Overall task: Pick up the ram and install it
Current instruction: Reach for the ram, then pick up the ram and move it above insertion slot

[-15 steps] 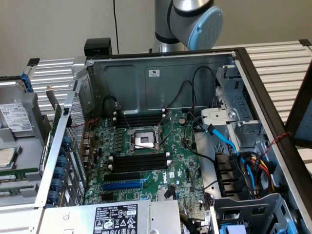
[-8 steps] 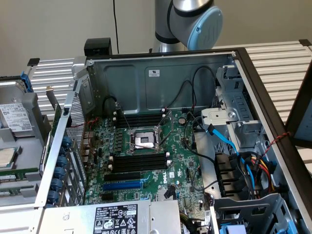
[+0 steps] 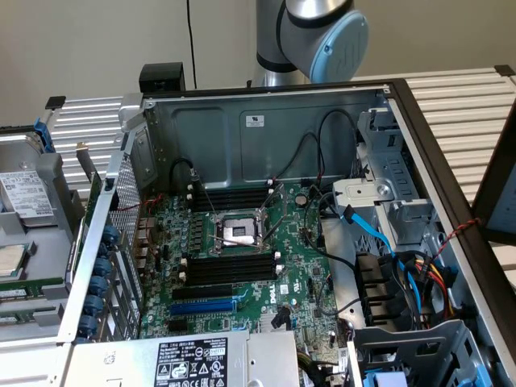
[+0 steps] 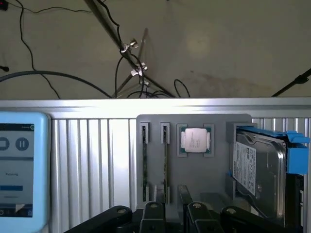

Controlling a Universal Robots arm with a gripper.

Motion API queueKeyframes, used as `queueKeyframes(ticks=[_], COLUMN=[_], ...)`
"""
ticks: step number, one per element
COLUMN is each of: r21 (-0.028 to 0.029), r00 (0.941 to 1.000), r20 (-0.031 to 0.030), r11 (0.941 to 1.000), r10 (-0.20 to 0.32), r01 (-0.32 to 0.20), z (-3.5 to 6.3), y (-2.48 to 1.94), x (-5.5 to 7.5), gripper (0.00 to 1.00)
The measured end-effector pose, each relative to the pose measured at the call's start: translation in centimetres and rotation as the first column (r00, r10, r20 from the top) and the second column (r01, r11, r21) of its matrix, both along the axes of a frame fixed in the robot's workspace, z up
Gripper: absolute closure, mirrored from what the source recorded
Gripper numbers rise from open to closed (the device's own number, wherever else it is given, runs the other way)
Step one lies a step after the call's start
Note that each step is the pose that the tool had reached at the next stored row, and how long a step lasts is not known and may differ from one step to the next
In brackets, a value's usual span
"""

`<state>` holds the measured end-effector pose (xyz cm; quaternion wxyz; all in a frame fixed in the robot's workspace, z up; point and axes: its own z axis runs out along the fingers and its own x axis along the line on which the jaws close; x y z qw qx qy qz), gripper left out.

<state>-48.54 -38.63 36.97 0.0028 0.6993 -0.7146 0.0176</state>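
Two rams stand on edge in the grey holder [image 4: 194,194]: one ram [image 4: 144,162] and a second ram [image 4: 165,162] beside it, both thin green sticks. My gripper [image 4: 172,206] hovers just in front of them, open, with nothing between its black fingers [image 4: 194,211]. In the exterior view the open computer case [image 3: 266,121] shows the green motherboard [image 3: 290,274]. Its black memory slots [image 3: 230,266] and a second set [image 3: 230,197] flank the CPU socket [image 3: 238,232]. My arm's grey and blue joint [image 3: 314,36] stands behind the case.
The holder also carries a CPU [image 4: 195,141] and a hard drive [image 4: 257,170] with blue rails. A tablet [image 4: 19,165] lies on the ribbed metal table [image 4: 97,160]. Inside the case are a blue expansion slot [image 3: 201,308], loose cables [image 3: 379,234] and drive bays [image 3: 387,201].
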Motion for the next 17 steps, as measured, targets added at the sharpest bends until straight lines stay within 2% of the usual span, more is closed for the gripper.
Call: queueKeyframes(ticks=[17], r21=[0.0], r00=[1.0], r20=[0.0], r11=[1.0], r10=[0.0], r01=[0.0], z=[0.0], y=[-0.01], x=[0.0], gripper=[0.75])
